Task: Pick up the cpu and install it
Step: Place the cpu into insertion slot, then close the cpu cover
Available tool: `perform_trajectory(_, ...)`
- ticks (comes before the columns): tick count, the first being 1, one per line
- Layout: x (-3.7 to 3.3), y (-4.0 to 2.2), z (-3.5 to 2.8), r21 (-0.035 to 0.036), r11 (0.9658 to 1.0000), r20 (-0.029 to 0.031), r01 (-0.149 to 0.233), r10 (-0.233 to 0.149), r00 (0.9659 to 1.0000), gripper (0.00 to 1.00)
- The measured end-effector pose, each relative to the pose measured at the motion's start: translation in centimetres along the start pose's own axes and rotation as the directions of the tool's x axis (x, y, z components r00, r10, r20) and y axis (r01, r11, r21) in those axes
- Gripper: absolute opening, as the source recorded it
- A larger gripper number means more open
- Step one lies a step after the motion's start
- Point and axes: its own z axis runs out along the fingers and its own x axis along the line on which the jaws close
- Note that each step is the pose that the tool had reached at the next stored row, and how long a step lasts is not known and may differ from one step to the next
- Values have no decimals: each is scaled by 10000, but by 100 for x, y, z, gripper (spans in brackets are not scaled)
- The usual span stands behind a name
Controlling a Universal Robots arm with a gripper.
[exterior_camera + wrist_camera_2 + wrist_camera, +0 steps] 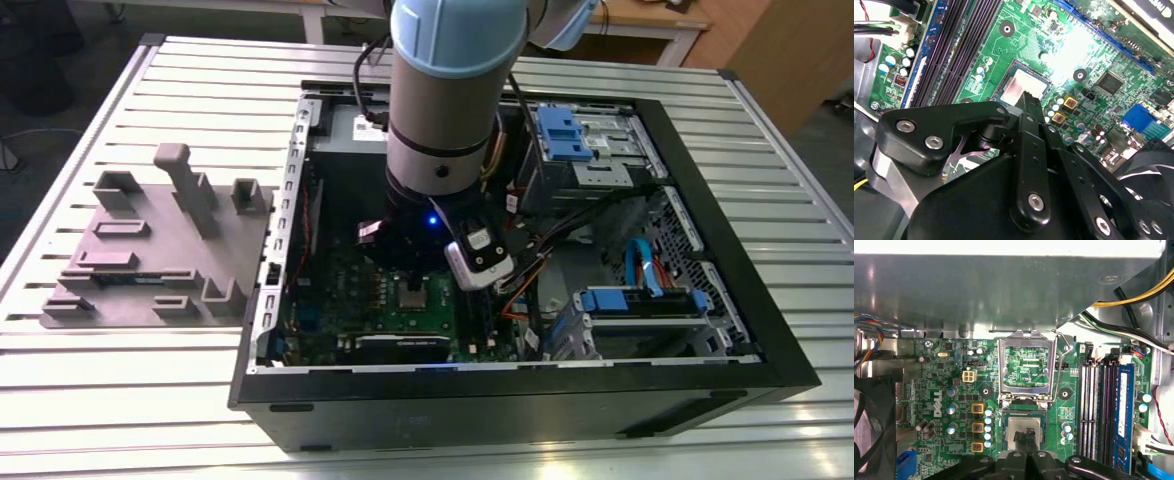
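So the arm is reaching straight down into the open PC case (694, 300), which lies on its side on the ribbed metal counter (120, 400). The gripper (1026, 440) sits low over the green motherboard (954, 390), right above the CPU socket.

The cpu (1021, 427) already lies flat in the socket in the first wrist view, silvery top facing up, with the black fingertips (1026, 437) right on top of it, roughly at its middle. In the second wrist view you get the same thing from behind the gripper's black linkage: the cpu (1016, 90) square in its socket and the finger ends poking down onto its edge. The fingers look pressed together with no gap that I can see, so closed on nothing, just tips against the chip's lid.

The socket's metal retention frame (1026, 362) is flipped up and open, standing just beside the cpu, and its thin wire lever (1061, 365) is swung up next to it. The black memory slots (1096, 410) run alongside the socket, with one blue-edged slot (1124, 415) at the outer side.

Off to the exterior view's left, well apart from the case, the grey plastic fixture (160, 250) sits on the counter. Blue drive caddies (581, 135) are at the case's far end.
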Motion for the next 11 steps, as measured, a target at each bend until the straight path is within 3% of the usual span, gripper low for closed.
perform_trajectory(11, 0, 0, 0, -26, 10000, 0, 1, -1, 10000, 10)
